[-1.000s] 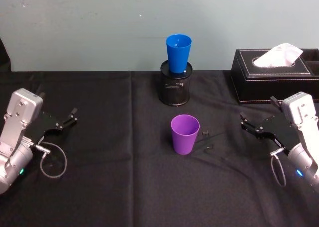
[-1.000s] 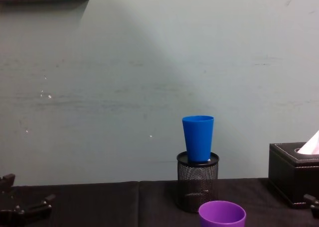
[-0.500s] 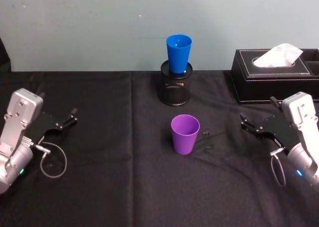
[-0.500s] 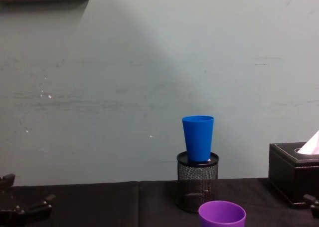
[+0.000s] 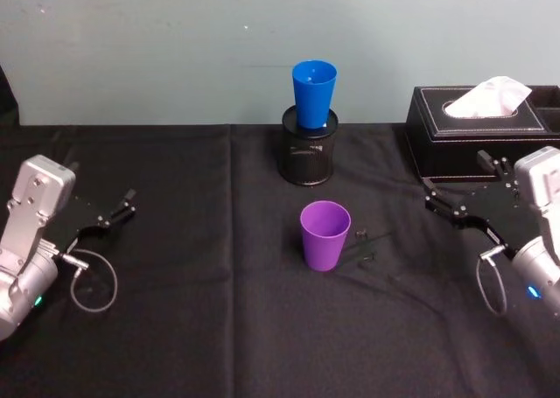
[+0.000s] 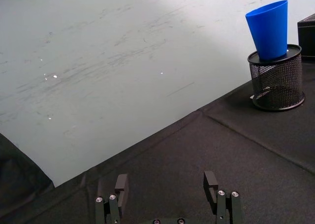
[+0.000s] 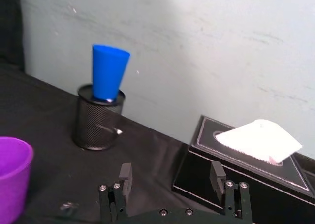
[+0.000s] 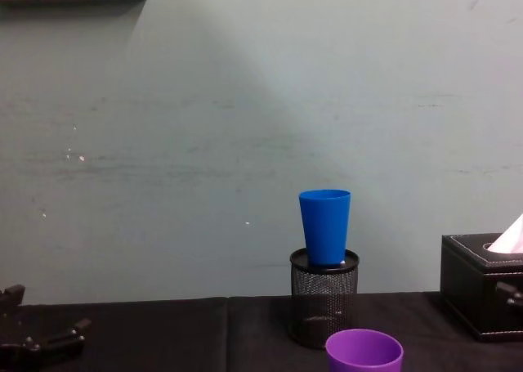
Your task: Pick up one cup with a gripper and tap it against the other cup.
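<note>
The purple cup [image 5: 325, 234] stands upright, mouth up, on the black cloth of the table [image 5: 192, 328], near the middle of the table and free of both arms. Just to its right on the cloth lie a few small dark bits [image 5: 360, 233] that are too small to identify. Farther back, close to the pale wall, the blue cup [image 5: 314, 94] sits upright with its narrow base resting on the top of a black mesh pen holder [image 5: 307, 157], so its rim rises well above the holder (the chest view shows the stack from the side, with the purple rim low in front of it). The two cups are well apart. The left gripper [image 5: 129, 203] rests low over the cloth at the left side of the table, pointing inward, its jaws spread with nothing between them. The right gripper [image 5: 454, 180] hangs at the right side, just in front of a black tissue box [image 5: 437, 144] with a white tissue [image 5: 487, 97] sticking out of it. Its jaws are also spread wide and empty, pointing toward the table's middle, and it is well clear of the purple cup.
</note>
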Motion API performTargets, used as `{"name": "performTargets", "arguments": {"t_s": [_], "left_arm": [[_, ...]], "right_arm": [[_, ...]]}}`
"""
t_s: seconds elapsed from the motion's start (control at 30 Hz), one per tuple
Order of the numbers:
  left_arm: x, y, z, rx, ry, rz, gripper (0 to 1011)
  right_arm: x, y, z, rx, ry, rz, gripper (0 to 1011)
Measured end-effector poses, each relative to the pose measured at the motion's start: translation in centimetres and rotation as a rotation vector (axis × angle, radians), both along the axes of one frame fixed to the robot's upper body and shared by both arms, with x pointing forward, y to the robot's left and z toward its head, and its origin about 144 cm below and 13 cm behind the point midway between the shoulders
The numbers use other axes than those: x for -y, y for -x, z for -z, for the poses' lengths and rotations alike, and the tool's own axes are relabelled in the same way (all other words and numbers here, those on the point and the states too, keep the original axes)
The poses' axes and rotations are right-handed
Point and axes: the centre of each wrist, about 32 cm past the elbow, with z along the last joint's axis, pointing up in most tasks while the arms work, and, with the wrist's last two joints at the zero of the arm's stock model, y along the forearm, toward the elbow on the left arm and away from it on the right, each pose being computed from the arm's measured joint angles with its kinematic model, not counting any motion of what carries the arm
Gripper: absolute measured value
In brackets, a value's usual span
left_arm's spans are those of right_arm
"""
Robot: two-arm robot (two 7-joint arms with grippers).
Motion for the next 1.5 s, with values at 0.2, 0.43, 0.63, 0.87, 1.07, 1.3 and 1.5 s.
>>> {"name": "performTargets", "arguments": {"t_s": [0.2, 0.43, 0.63, 0.87, 1.07, 1.3, 1.5], "left_arm": [[0.0, 0.0, 0.0, 0.000, 0.000, 0.000, 1000], [0.0, 0.0, 0.0, 0.000, 0.000, 0.000, 1000], [0.0, 0.0, 0.0, 0.000, 0.000, 0.000, 1000], [0.0, 0.0, 0.0, 0.000, 0.000, 0.000, 1000], [0.0, 0.0, 0.0, 0.000, 0.000, 0.000, 1000], [0.0, 0.0, 0.0, 0.000, 0.000, 0.000, 1000], [0.0, 0.0, 0.0, 0.000, 0.000, 0.000, 1000]], "right_arm": [[0.2, 1.4, -0.4, -0.029, -0.049, -0.097, 1003], [0.5, 3.3, 0.0, -0.120, -0.124, -0.249, 1003], [-0.1, 3.9, 0.7, -0.186, -0.147, -0.359, 1003], [-1.2, 3.4, 1.5, -0.223, -0.165, -0.384, 1003], [-2.3, 2.2, 2.0, -0.246, -0.154, -0.399, 1003], [-3.6, 0.4, 2.5, -0.263, -0.144, -0.416, 1003], [-4.6, -0.9, 2.7, -0.266, -0.146, -0.428, 1003]]}}
